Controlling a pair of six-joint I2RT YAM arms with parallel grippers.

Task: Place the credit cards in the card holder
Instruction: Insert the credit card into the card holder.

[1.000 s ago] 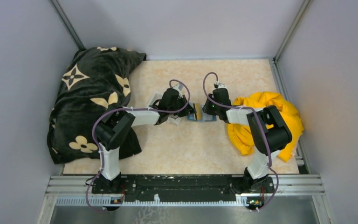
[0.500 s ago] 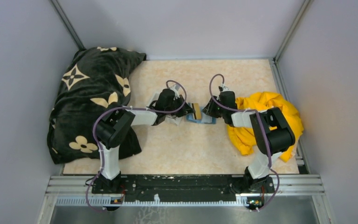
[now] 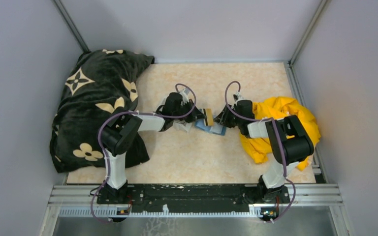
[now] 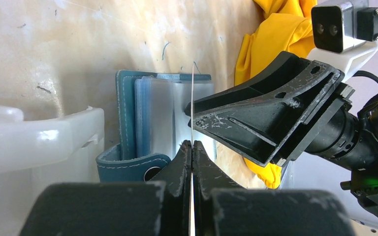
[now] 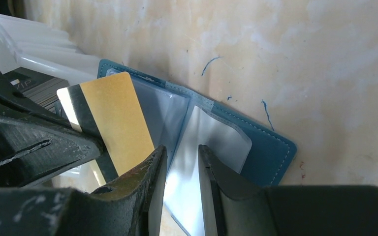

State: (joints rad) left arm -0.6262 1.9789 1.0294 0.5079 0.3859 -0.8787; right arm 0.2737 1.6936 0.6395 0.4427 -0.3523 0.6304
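The card holder (image 3: 215,129) lies open on the table, teal with clear sleeves (image 5: 211,132). My left gripper (image 3: 203,117) is shut on a yellow-tan credit card (image 3: 209,117) with a dark stripe, held on edge over the holder's left half. In the left wrist view the card (image 4: 192,98) shows as a thin line above the pinched tips of the left gripper (image 4: 192,145). My right gripper (image 5: 182,152) hovers open over the sleeves of the card holder (image 5: 270,147), beside the card (image 5: 113,118). More credit cards (image 5: 34,88) lie in the white tray.
A clear-white plastic tray (image 3: 176,126) stands just left of the holder, against its edge (image 4: 39,142). A yellow cloth (image 3: 280,123) lies under the right arm. A black flowered blanket (image 3: 96,103) covers the table's left side.
The right gripper opened wider and drew back slightly toward my base. The card holder turned slightly. The left gripper stayed nearly in place, its grip on the card unchanged.
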